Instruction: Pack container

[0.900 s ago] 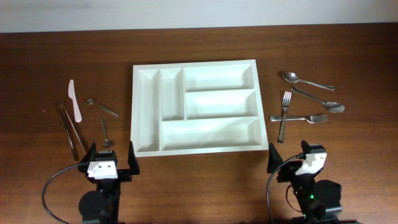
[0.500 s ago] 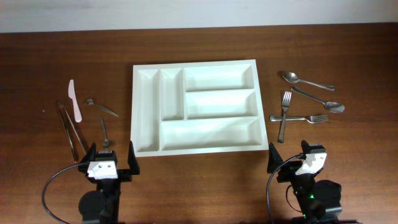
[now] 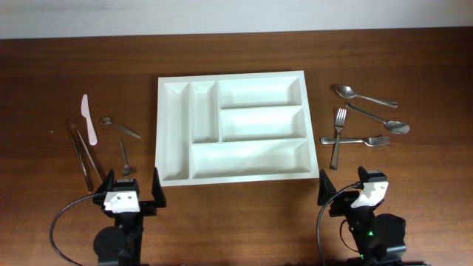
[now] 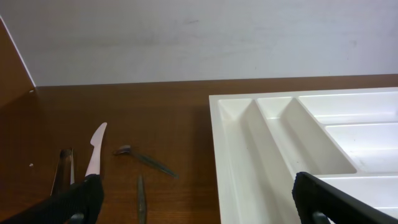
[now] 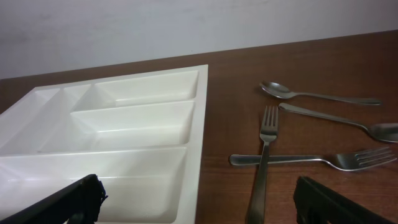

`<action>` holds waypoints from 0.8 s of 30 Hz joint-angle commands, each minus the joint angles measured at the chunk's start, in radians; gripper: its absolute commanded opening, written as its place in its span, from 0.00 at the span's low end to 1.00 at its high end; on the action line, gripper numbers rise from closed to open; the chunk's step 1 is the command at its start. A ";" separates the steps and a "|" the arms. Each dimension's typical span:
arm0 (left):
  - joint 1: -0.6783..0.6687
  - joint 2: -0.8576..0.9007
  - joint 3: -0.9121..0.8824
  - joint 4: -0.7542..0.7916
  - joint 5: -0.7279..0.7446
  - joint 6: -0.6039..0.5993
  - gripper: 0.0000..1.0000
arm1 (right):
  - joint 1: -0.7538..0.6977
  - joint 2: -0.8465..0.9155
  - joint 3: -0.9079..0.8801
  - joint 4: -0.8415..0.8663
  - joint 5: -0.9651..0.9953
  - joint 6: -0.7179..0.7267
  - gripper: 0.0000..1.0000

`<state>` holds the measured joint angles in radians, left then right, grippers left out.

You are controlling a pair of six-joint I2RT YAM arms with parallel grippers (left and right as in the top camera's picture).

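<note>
The container (image 3: 251, 157) is a white five-compartment tray at the table's middle, with every compartment bare. My left gripper (image 3: 132, 180) stands open near the front edge, in front of the tray's left corner, with nothing between its fingers. In the left wrist view the container (image 4: 280, 143) fills the right half. My right gripper (image 3: 346, 189) is also open and holds nothing, in front of the tray's right corner. The right wrist view has the container (image 5: 124, 124) on the left and cutlery on the right.
Left of the tray lie a white plastic knife (image 3: 88, 120), metal tongs (image 3: 84, 154) and two small spoons (image 3: 120, 128) (image 3: 124, 157). To its right lie two spoons (image 3: 365, 97) (image 3: 378, 117) and two crossed forks (image 3: 338, 138) (image 3: 356, 140).
</note>
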<state>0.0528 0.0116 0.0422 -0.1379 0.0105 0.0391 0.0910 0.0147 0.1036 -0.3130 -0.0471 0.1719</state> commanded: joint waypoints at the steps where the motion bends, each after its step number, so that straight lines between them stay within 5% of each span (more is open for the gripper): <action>1: 0.005 -0.005 -0.008 0.003 0.000 0.015 0.99 | -0.007 -0.008 -0.010 0.005 -0.009 -0.011 0.99; 24: 0.005 -0.005 -0.008 0.003 0.000 0.015 0.99 | -0.008 -0.008 0.003 0.085 0.058 0.068 0.99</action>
<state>0.0528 0.0116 0.0422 -0.1379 0.0105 0.0387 0.0910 0.0147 0.1005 -0.2649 -0.0395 0.1795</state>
